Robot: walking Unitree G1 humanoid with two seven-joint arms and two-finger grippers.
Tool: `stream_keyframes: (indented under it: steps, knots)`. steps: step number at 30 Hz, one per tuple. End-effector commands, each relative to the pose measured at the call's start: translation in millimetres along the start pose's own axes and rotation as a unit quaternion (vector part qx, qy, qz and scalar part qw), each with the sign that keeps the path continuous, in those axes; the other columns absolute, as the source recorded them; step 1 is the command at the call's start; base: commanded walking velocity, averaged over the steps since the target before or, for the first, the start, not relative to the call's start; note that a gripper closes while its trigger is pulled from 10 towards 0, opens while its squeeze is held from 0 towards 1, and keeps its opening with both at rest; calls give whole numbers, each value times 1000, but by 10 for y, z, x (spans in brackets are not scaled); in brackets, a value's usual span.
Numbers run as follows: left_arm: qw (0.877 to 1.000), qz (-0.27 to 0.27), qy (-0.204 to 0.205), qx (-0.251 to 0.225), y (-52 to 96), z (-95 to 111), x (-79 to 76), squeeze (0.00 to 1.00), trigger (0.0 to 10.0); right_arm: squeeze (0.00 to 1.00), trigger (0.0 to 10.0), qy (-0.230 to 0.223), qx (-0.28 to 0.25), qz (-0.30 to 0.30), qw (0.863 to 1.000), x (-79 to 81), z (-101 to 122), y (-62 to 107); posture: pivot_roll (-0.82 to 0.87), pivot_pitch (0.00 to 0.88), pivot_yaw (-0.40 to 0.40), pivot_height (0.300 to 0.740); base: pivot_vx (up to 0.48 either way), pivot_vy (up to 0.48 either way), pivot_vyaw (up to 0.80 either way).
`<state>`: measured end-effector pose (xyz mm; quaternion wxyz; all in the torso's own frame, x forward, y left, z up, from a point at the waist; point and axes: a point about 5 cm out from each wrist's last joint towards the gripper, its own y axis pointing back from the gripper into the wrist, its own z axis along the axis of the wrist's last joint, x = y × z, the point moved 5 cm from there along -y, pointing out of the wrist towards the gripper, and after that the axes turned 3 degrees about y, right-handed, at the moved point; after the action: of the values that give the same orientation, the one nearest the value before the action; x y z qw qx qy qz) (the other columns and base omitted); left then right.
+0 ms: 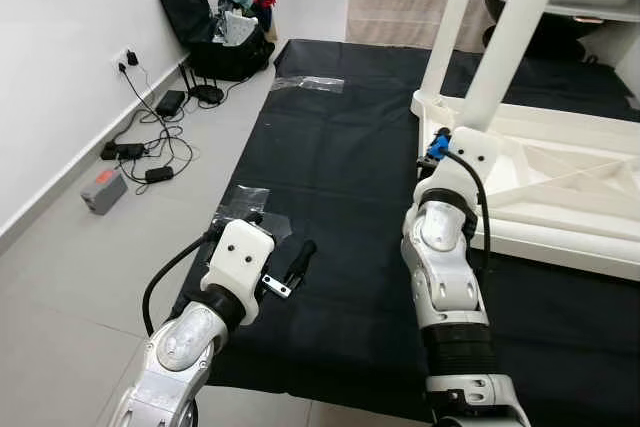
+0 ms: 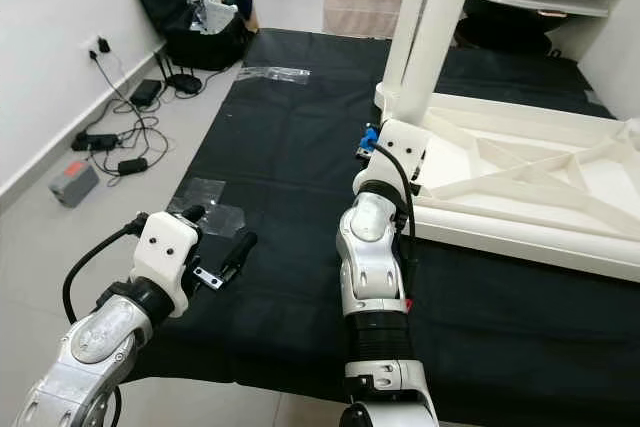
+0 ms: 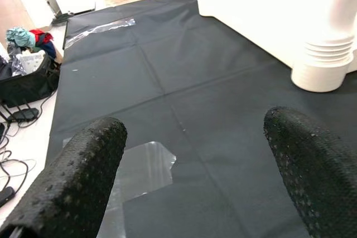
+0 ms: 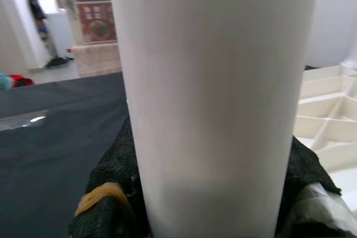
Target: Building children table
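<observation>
Two white round legs [image 1: 495, 57] rise from the upturned children's table [image 1: 560, 182], a smooth white plastic frame with ribbed, triangular bracing that lies on the black fabric cloth covering the worktop. The right hand [image 4: 206, 193] is pinching the nearer leg close to its base, its textured black fingers [image 4: 111, 182] pressed against both sides of the smooth tube. The left hand [image 3: 189, 165] hovers spread over the cloth, well apart from the table, with a crinkled clear plastic sheet [image 3: 142, 168] just below it.
</observation>
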<state>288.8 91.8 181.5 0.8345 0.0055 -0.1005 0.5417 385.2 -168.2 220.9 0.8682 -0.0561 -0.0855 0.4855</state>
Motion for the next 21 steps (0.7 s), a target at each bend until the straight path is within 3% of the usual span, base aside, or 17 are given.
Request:
stream_keyframes:
  steps: [1,5,6,8,9,15,17,18,21]
  knots:
    - [1000,1,-9,6,11,-42,18,0,10000,0,0,-35,105,-14,994,206,-354,305,110,137,-41,740,0,0,0]
    - [1000,3,-9,7,12,-44,30,0,10000,0,0,-40,109,-12,993,235,-339,346,111,138,-42,740,0,0,0]
    - [1000,4,-10,7,13,-47,41,0,10000,0,10000,-52,118,-4,992,281,-327,378,109,138,-42,740,0,0,0]
    - [1000,4,-11,8,14,-52,43,0,10000,0,10000,-59,113,28,991,348,-285,377,108,139,-43,740,0,0,0]
    - [1000,4,-11,8,14,-55,44,0,10000,1000,10000,-61,107,38,992,361,-258,372,107,138,-41,740,0,0,0]
    - [1000,4,-11,9,14,-60,43,0,10000,1000,10000,-62,81,64,993,372,-160,338,105,136,-43,740,0,0,0]
    - [1000,4,-12,10,14,-66,47,0,10000,1000,10000,-44,66,73,994,324,-116,287,105,136,-40,740,0,0,0]
    - [1000,3,-12,10,13,-67,47,0,10000,0,10000,-45,62,83,994,314,-106,266,107,135,-39,740,0,0,0]
    - [1000,3,-13,10,13,-66,50,0,10000,0,10000,-47,58,95,993,308,-94,248,109,137,-40,740,0,0,0]
